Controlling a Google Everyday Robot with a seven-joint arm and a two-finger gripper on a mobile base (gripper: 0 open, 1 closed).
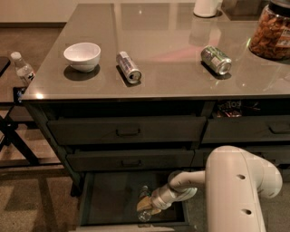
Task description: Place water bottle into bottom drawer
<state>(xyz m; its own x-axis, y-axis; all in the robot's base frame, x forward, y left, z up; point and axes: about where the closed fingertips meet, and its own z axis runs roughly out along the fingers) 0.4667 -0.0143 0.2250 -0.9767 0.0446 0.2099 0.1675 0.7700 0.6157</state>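
The bottom drawer (108,204) is pulled open under the counter, dark grey with a flat floor. The water bottle (145,206), clear plastic, is held roughly upright above the drawer floor near its front right. My gripper (147,206) reaches down from the white arm (181,186) into the drawer and is around the bottle's middle. My white arm housing (235,195) fills the lower right and hides part of the drawer's right side.
On the counter (172,50) are a white bowl (82,55), two metal cans (128,67) (216,60), a snack jar (274,31) and a white container (206,7). Two closed drawers with handles (128,131) sit above. A small bottle (21,68) stands at the left on a folding stand.
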